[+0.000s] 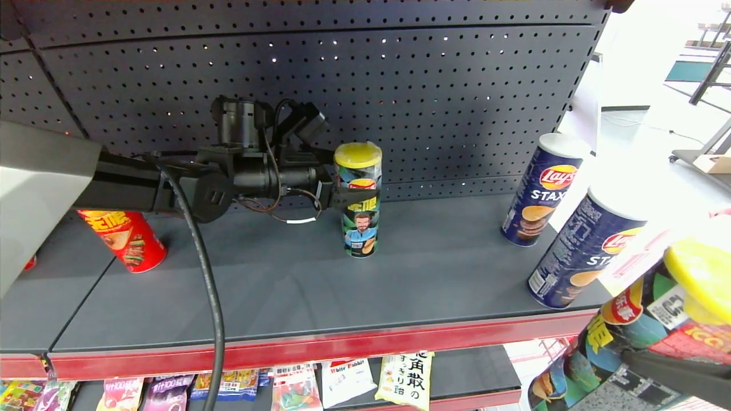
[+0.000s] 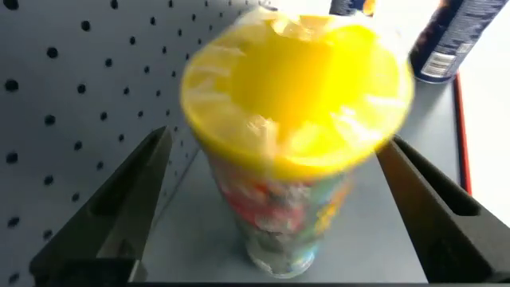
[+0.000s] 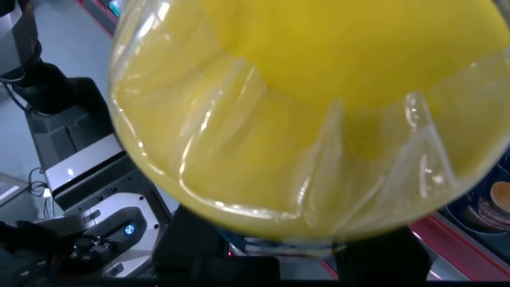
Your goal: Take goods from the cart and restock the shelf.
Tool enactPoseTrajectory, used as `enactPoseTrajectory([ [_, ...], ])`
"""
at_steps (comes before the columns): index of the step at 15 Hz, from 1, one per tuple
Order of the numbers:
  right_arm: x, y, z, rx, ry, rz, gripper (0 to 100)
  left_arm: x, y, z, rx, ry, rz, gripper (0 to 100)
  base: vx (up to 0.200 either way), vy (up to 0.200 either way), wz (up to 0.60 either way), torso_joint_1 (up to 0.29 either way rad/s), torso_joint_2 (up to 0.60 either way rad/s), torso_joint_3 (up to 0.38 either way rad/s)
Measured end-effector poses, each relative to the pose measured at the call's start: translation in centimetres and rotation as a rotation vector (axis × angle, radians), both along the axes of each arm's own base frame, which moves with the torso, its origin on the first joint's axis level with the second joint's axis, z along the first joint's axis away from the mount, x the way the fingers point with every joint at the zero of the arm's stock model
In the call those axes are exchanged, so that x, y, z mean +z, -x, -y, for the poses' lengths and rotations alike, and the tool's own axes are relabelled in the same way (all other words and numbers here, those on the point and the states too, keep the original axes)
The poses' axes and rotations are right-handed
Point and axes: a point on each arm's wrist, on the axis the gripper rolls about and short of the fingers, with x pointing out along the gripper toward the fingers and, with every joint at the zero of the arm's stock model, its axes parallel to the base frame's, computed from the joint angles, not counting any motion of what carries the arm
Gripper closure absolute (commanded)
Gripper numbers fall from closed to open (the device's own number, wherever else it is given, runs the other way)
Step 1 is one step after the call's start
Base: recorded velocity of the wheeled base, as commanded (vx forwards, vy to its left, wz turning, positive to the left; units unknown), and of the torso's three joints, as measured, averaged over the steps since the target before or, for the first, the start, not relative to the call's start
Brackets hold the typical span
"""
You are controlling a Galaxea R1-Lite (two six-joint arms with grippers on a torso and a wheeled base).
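The left gripper (image 1: 360,195) has wide fingers on both sides of the yellow-lid can (image 1: 361,234) standing near the back edge of the shelf (image 1: 274,297), about to close on it, while the right gripper (image 1: 657,354) holds another can (image 1: 645,308) in its fingers, ready.

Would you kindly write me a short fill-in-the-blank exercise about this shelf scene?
The middle can between the left end effector's open fingers has a ___ lid.
To its right on the shelf stand ___ blue cans.
The red can stands near the shelf's ___ end.
The right end effector grips a second can with the ___ lid colour.
Missing words: yellow, two, left, same.
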Motion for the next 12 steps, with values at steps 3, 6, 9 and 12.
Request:
enactPoseTrajectory([
  [3, 0.0, 0.0, 0.0, -0.002, -0.001, -0.001, 100, -0.3, -0.5, 0.6, -0.033, 0.009, -0.001, 0, 0.000, 0.000, 0.00, 0.000, 0.00, 0.000],
  [6, -0.1, 0.0, 0.0, -0.001, 0.000, -0.004, 100, -0.3, -1.3, 1.2, -0.036, 0.020, 0.010, 0, 0.000, 0.000, 0.00, 0.000, 0.00, 0.000],
  [9, -0.1, 0.0, 0.0, -0.001, 0.001, -0.005, 100, -0.7, -1.7, 1.9, -0.045, 0.030, -0.007, 100, 0.000, 0.000, 0.00, 0.000, 0.00, 0.000],
  [12, -0.1, 0.0, 0.0, -0.002, 0.000, -0.006, 100, -0.9, -1.6, 2.4, -0.054, 0.034, -0.019, 100, 0.000, 0.000, 0.00, 0.000, 0.00, 0.000],
])
